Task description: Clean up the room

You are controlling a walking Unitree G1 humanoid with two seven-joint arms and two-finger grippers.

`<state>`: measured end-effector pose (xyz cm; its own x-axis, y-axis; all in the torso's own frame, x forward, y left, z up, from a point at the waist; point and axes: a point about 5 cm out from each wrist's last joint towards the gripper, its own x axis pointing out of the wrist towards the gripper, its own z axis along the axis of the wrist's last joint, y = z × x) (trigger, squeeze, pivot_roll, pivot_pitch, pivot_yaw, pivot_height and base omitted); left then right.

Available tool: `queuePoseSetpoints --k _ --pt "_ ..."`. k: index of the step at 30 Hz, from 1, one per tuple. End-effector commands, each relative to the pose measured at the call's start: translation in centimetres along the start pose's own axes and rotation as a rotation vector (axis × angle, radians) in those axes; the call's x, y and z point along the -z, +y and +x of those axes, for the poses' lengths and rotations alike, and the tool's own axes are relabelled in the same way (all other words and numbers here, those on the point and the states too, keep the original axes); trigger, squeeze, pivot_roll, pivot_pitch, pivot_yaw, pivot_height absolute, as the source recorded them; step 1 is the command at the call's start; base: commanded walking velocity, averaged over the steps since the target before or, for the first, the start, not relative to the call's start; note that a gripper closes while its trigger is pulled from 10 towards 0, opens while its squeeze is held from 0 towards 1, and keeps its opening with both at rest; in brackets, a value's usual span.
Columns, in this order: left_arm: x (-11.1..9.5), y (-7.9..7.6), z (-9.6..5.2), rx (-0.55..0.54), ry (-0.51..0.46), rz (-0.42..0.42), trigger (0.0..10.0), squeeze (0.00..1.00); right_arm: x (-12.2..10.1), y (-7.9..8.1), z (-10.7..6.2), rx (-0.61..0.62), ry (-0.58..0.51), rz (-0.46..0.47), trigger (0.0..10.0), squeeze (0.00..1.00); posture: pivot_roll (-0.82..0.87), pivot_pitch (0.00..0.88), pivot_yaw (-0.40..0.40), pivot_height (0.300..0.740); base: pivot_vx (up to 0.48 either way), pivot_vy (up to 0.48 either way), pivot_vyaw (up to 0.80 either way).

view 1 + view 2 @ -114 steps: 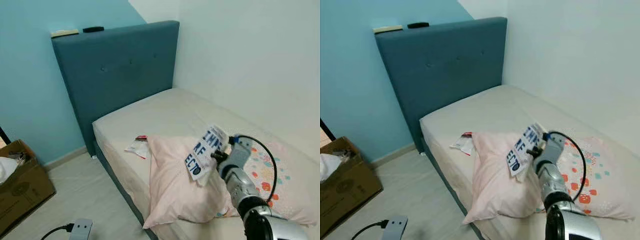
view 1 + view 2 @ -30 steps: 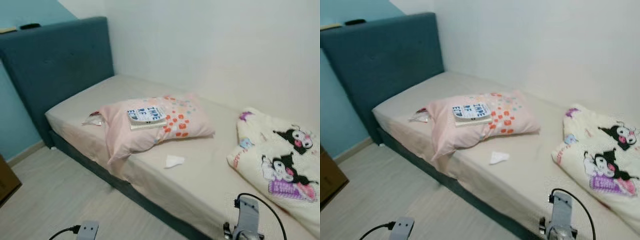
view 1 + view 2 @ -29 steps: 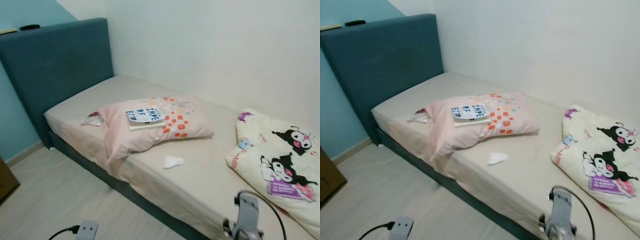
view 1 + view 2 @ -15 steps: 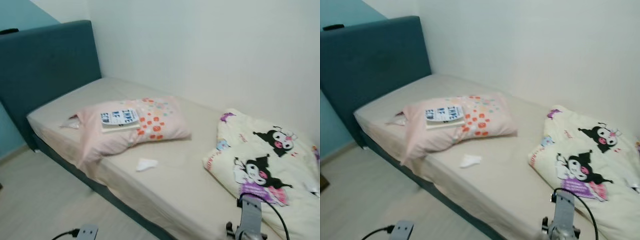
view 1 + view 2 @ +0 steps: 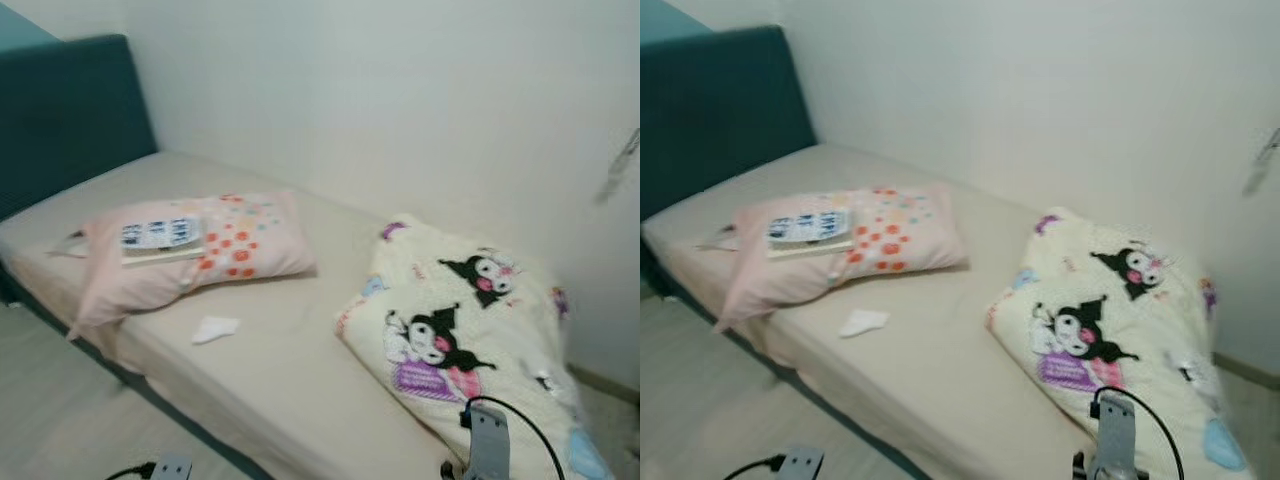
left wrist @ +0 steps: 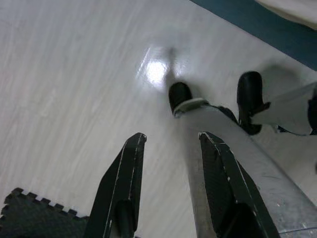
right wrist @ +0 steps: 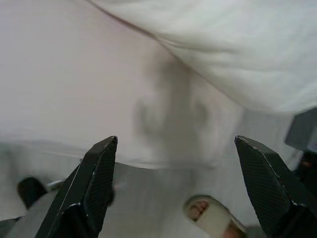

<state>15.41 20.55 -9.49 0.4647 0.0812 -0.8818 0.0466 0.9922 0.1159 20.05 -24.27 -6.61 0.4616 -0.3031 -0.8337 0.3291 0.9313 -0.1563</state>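
A bed (image 5: pixel 290 375) with a beige sheet runs along the white wall. On it lies a pink pillow (image 5: pixel 245 255) with a white book (image 5: pixel 160 238) flat on top. A crumpled white tissue (image 5: pixel 215 328) rests on the sheet in front of the pillow. A cream cartoon-print blanket (image 5: pixel 450 330) is heaped at the bed's right end. My right gripper (image 7: pixel 174 144) hangs open and empty low over the sheet beside the blanket's edge. My left gripper (image 6: pixel 172 138) hangs open and empty over the pale floor.
The teal headboard (image 5: pixel 60 110) stands at far left. A small wrapper (image 5: pixel 68 243) pokes out beside the pillow. Pale floor (image 5: pixel 700 400) lies in front of the bed. A dark foam mat (image 6: pixel 34 213) and my own feet (image 6: pixel 179 95) are below the left gripper.
The camera has swung right, so headboard and pillow slid left and the blanket came into view. The book, held by my right gripper 3.8 s ago, now lies on the pillow.
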Motion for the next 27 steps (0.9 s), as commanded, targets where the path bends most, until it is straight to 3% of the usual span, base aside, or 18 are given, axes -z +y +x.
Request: queuePoseSetpoints --k 1,21,27 --pt "0.15 0.46 -0.04 -0.011 0.011 0.015 10.0 0.00 0.39 0.47 -0.03 -0.019 0.017 -0.023 10.0 0.00 -0.09 0.000 -0.057 0.740 0.000 0.000 0.00" --pt "0.29 0.42 -0.04 -0.020 0.019 0.012 10.0 0.00 0.62 0.60 -0.05 -0.044 0.039 -0.046 10.0 0.00 -0.09 0.000 -0.059 0.740 0.000 0.000 -0.72" --pt "0.38 0.36 -0.05 -0.008 0.029 0.040 10.0 0.00 0.53 0.88 -0.07 -0.062 0.033 -0.047 10.0 0.00 -0.09 0.000 -0.059 0.740 0.000 -0.160 0.00"
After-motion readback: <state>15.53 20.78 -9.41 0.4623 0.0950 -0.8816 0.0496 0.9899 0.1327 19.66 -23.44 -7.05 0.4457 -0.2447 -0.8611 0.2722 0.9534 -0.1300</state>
